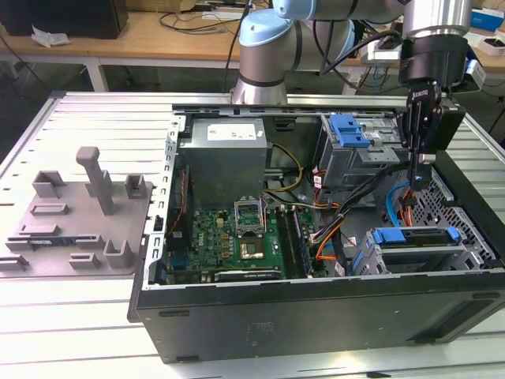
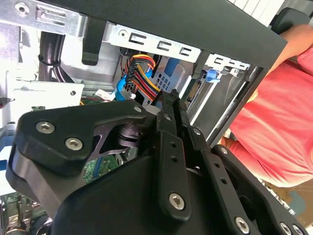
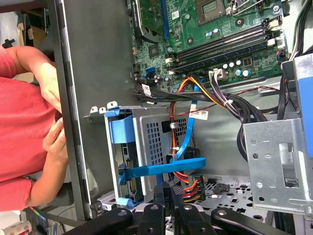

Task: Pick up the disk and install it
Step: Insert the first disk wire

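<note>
Blue plastic rail marks the disk point(image 1: 414, 235) in the exterior view: it sits in the drive cage point(image 1: 371, 260) at the near corner of the open computer case point(image 1: 316, 308), on the exterior view's right. The claw point(image 1: 419, 180) hangs above and a little beyond it, pointing down. Its fingers are nearly together, most likely holding something thin, and clear of the disk. Orange and blue cables point(image 1: 398, 207) run below its tip. A grey power supply point(image 1: 229, 154) stands at the far side of the case, the green motherboard point(image 1: 237, 237) lies nearer, and a blue latch point(image 1: 349, 130) tops the far bay. The case rests on a slatted metal worktop point(image 1: 79, 332), with a grey fixture point(image 1: 79, 213) on the exterior view's left.

In the second wrist view the claw point(image 2: 175, 95) is nearly closed, most likely on something thin, aimed toward a bundle of coloured wires point(image 2: 144, 66) inside the case. A person point(image 2: 279, 122) in a red shirt is beyond the black case wall.

In the first wrist view the claw point(image 3: 168, 188) is closed just beside the disk point(image 3: 161, 169), and a blue cable lies across the perforated cage. Whether they touch I cannot tell. The person's hand point(image 3: 54, 142) rests against the case edge.
</note>
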You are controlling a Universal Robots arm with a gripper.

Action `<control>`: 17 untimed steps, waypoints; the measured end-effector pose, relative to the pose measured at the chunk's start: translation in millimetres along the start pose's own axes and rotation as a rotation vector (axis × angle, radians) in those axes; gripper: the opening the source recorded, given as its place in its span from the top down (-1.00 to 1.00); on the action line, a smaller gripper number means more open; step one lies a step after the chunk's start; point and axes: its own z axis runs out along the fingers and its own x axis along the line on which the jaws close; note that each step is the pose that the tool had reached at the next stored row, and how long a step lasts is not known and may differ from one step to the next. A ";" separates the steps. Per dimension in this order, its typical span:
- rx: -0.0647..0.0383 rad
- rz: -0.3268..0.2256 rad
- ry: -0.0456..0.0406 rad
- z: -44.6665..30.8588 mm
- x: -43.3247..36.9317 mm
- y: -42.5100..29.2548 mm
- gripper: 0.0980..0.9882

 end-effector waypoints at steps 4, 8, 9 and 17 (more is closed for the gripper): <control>0.000 0.000 0.0000 0.0 0.0 0.0 0.84; 0.000 0.000 0.0001 -0.1 0.0 0.0 0.84; 0.000 0.000 -0.0008 0.0 0.1 0.0 0.84; -0.008 -0.001 -0.0649 2.6 16.3 -1.8 0.84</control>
